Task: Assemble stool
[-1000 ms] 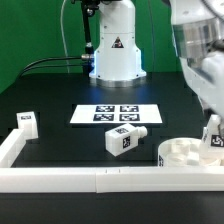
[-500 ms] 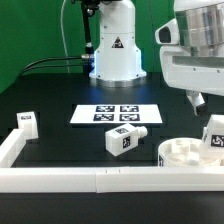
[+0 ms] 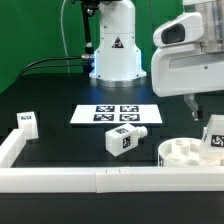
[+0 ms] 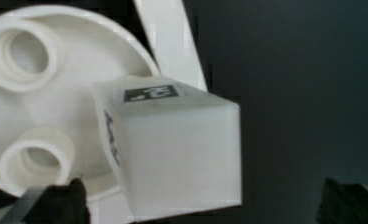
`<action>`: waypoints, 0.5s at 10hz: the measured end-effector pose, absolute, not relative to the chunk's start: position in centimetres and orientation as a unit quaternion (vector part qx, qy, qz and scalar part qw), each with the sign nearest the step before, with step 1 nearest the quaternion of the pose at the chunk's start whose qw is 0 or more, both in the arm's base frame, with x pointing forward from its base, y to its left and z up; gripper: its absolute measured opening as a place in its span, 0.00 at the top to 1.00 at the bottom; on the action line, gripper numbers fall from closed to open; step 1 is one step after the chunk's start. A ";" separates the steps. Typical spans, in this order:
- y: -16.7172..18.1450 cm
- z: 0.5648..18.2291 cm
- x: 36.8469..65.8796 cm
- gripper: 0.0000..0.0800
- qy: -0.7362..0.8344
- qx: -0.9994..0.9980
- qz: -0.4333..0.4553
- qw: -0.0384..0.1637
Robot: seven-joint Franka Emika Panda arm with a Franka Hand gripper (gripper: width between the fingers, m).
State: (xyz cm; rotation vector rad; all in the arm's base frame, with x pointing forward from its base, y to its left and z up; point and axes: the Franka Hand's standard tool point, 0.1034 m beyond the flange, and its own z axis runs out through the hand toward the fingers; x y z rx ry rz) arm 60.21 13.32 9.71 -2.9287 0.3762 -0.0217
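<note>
The round white seat disc (image 3: 183, 153) lies at the exterior view's right, against the border rail. One chunky white leg (image 3: 214, 136) stands upright at the disc's right side. My gripper (image 3: 197, 106) hangs above the leg, open and empty. In the wrist view the leg (image 4: 177, 150) fills the middle, with the seat disc (image 4: 56, 60) and two of its round holes beside it. My gripper (image 4: 199, 205) has its dark fingertips (image 4: 48, 203) wide apart on either side of the leg, not touching it. A second leg (image 3: 124, 139) lies mid-table. A third leg (image 3: 27, 123) stands at the far left.
The marker board (image 3: 118, 114) lies flat behind the lying leg. The long white border rail (image 3: 90, 181) runs along the front and turns back at the left. The robot base (image 3: 115, 50) stands at the back, with cables running to its left.
My gripper has turned above the upright leg. The leg stays standing at the seat disc. Nothing else has moved.
</note>
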 end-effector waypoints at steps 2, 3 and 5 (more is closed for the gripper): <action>13.0 9.7 60.2 0.19 0.056 -0.994 -0.014 0.088; 13.0 9.7 60.2 0.19 0.022 -0.996 -0.015 0.084; 13.7 10.0 59.9 0.19 -0.153 -0.986 -0.003 0.067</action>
